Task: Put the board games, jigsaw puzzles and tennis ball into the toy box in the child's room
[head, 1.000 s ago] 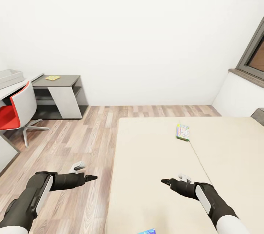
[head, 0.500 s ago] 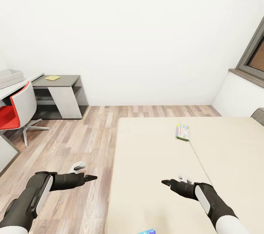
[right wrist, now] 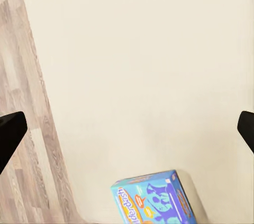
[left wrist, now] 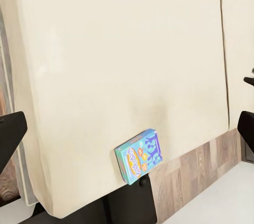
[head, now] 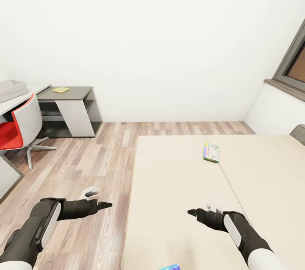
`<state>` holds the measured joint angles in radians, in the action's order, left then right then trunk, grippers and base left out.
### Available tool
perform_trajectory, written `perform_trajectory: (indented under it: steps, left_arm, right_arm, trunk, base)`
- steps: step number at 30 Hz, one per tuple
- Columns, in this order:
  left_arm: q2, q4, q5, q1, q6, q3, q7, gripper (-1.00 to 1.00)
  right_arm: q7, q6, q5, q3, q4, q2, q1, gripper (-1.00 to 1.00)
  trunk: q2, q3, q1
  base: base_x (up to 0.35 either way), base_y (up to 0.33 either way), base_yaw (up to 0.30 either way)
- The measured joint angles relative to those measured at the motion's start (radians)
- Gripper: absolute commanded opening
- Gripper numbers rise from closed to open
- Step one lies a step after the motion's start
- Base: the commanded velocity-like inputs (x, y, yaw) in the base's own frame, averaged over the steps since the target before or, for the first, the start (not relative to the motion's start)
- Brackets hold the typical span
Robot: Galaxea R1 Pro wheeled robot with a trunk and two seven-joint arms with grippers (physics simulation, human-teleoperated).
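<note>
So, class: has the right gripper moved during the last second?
Yes, slightly: the right gripper has dropped a little toward the bed's near end, toward the near board game.

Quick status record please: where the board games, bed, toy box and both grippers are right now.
location: child's room, facing the bed
near board game: blue box lying on the mattress, at the head view's bottom edge
far board game: flat on the bed, beside the seam
toy box: on the table, far left
left gripper: over the floor, open, empty
right gripper: over the bed, open, empty
</note>
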<state>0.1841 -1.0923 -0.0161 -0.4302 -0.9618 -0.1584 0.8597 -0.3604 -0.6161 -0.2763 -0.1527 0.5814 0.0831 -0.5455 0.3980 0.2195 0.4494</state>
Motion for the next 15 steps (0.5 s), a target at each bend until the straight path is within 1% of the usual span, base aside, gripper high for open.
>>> perform_trajectory:
  steps: [2, 5, 9, 10, 11, 13, 15]
  left_arm:
    - [0.0, 0.0, 0.0, 0.0, 0.0, 0.0, 0.0, 1.0]
    - [0.0, 0.0, -0.001, 0.0, -0.001, 0.0, 0.001, 1.0]
    - [0.0, 0.0, -0.003, 0.0, -0.001, 0.0, 0.002, 1.0]
    - [0.0, 0.0, -0.003, 0.0, -0.001, 0.0, 0.002, 1.0]
    - [0.0, 0.0, -0.003, 0.0, -0.001, 0.0, 0.001, 1.0]
    - [0.0, 0.0, -0.002, 0.0, -0.001, 0.001, 0.001, 1.0]
    - [0.0, 0.0, -0.002, 0.0, -0.002, 0.001, 0.001, 1.0]
  right_arm:
    - [0.021, 0.0, 0.0, -0.001, -0.012, -0.006, 0.0, 1.0]
    - [0.078, 0.0, -0.001, -0.001, -0.056, -0.016, -0.001, 1.0]
    - [0.182, -0.002, 0.0, 0.004, -0.141, -0.042, -0.014, 1.0]
    - [0.202, -0.003, 0.001, 0.006, -0.155, -0.046, -0.02, 1.0]
    - [0.24, -0.004, 0.002, 0.009, -0.181, -0.052, -0.035, 1.0]
    - [0.277, -0.008, 0.002, 0.011, -0.203, -0.057, -0.053, 1.0]
    - [0.329, -0.023, 0.005, 0.013, -0.231, -0.063, -0.073, 1.0]
  trunk:
    - [0.0, 0.0, 0.0]
    - [0.0, 0.0, 0.0]
    - [0.0, 0.0, 0.0]
    - [0.0, 0.0, 0.0]
    - [0.0, 0.0, 0.0]
    - [0.0, 0.0, 0.0]
    - [0.0, 0.0, 0.0]
  base:
    - [0.0, 0.0, 0.0]
    - [0.0, 0.0, 0.0]
    - [0.0, 0.0, 0.0]
    - [0.0, 0.0, 0.0]
    - [0.0, 0.0, 0.0]
    - [0.0, 0.0, 0.0]
    - [0.0, 0.0, 0.0]
